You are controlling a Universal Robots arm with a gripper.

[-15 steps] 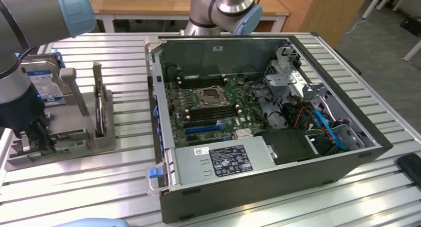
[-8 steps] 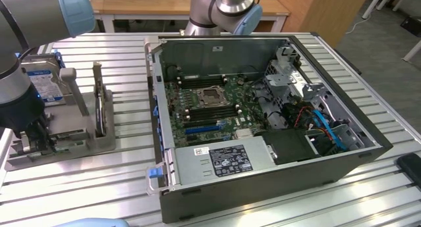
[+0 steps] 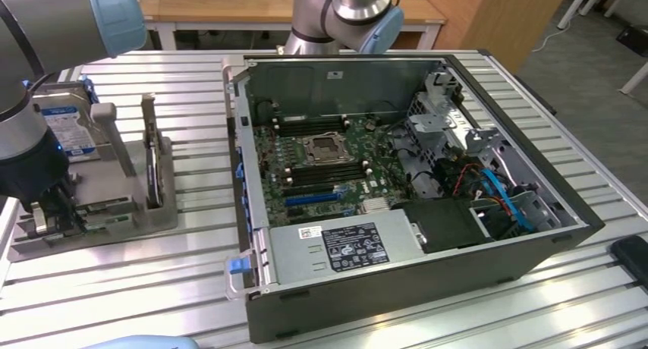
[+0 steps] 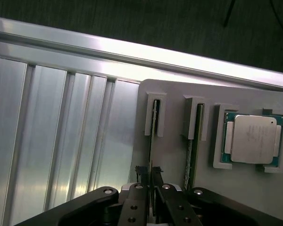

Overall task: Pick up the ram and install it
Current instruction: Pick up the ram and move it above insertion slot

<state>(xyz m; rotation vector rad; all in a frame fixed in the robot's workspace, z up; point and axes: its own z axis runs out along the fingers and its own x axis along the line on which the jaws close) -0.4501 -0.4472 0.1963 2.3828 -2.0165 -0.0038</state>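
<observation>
A: Where's the ram?
B: On edge in the grey holder, nine o'clock of the case (exterior view). Gripper jaws pinch its upper edge. I want a straight, untwisted lift, clear of the neighbouring stick.

One robot arm; one gripper; two green ram sticks, the first ram stick and the second ram stick, standing side by side; one shiny square chip; one grey holder; one hard drive with a blue label; one open computer box; one metal table made of long strips.
</observation>
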